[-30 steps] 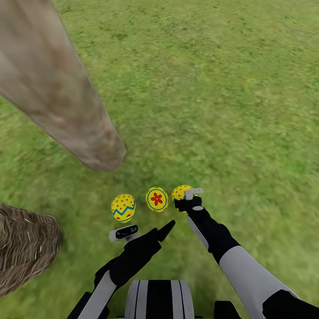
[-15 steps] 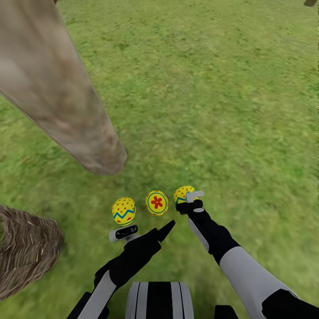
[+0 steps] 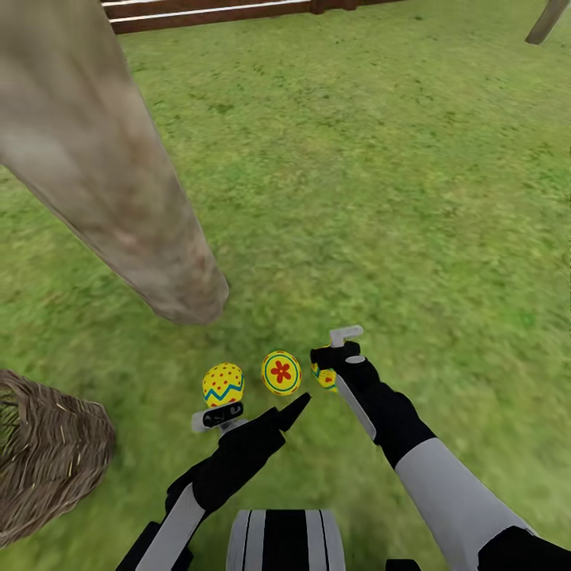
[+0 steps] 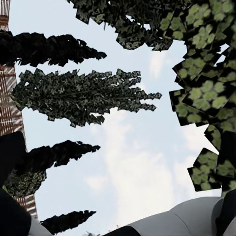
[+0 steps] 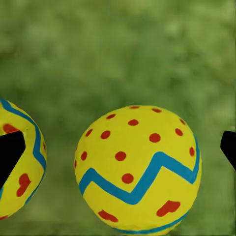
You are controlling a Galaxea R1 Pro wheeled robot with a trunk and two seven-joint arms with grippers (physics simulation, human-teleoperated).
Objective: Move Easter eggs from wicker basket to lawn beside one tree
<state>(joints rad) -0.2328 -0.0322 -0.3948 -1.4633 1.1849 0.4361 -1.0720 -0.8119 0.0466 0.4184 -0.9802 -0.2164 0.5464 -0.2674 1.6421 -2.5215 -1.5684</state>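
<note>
Three Easter eggs lie in a short row on the lawn [image 3: 381, 182], just in front of the foot of the tree [image 3: 119, 198] trunk. The dotted egg with the blue zigzag [image 3: 223, 385] is the nearest of the three to the wicker basket [image 3: 47, 456]; the egg with the red flower [image 3: 281, 373] sits just beside it in the middle; the third egg [image 3: 327, 377] lies on the far side of the flower egg from the tree and is mostly covered by the right arm. All three are out of the basket, which stands on the grass near the trunk, on the zigzag egg's side of the row.

The right claw [image 3: 346, 342] is just above the third egg, its dark fingers [image 3: 346, 333] spread apart and holding nothing. In the right wrist view a dotted, zigzag-banded egg [image 5: 138, 169] sits on the grass between the two dark fingertips with room on either side, and part of a second egg [image 5: 24, 162] lies just beside it.

The left claw [image 3: 218, 417] is near the zigzag egg on the robot's side, holding nothing; whether its fingers are apart or together I cannot tell. The left wrist view looks up at sky and leafy canopy [image 4: 201, 73].

Beyond the tree, a brown slatted fence [image 3: 214, 11] borders the garden.
</note>
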